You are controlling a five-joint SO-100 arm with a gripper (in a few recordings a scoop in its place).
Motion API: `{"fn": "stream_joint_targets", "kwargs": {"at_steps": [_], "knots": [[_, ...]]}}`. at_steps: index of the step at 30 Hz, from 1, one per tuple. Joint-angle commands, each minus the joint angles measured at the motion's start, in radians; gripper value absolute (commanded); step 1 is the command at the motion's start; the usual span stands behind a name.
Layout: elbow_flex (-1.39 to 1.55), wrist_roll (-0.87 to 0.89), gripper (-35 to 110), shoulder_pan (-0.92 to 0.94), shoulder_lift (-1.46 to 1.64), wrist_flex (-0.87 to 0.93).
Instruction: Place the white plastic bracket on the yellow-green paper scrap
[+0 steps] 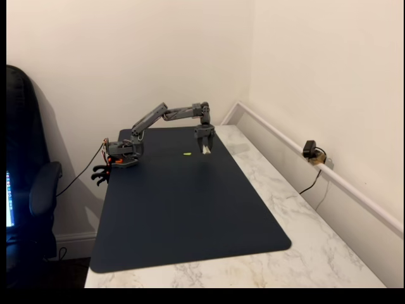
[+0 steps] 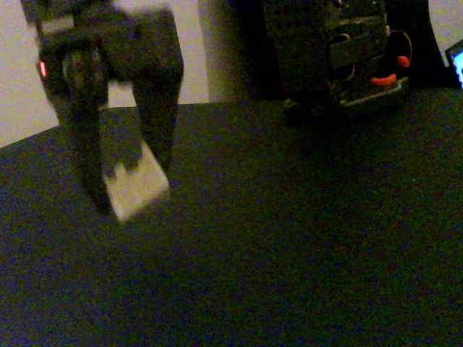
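With the small off-white angular plastic bracket (image 2: pixel 137 189) pinched in the dark gripper (image 1: pixel 205 149), carrying is underway; next, shift back onto the tiny yellow-green paper scrap (image 1: pixel 186 154) at upper centre.

You'll find the gripper (image 2: pixel 119 184) smeared by blur with its top cut off, its fingers covering part of the bracket (image 2: pixel 137 189); the scrap (image 1: pixel 187 154) is a shapeless speck.

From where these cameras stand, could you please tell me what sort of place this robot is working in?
Probably a home office or hobby corner, not a lab: a white marble-patterned desk against plain cream walls, a dark blue desk mat under the arm, and a black padded office chair beside it.
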Motion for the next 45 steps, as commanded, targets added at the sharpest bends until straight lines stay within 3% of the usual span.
{"fn": "stream_joint_targets", "kwargs": {"at_steps": [1, 8, 19, 45], "knots": [[0.06, 0.008, 0, -0.017, 0.252, 0.048], [0.295, 0.034, 0, 0.035, 0.437, 0.011], [0.747, 0.04, 0, 0.181, 0.661, -0.19], [1.063, 0.049, 0, 0.27, 0.629, -0.453]]}}
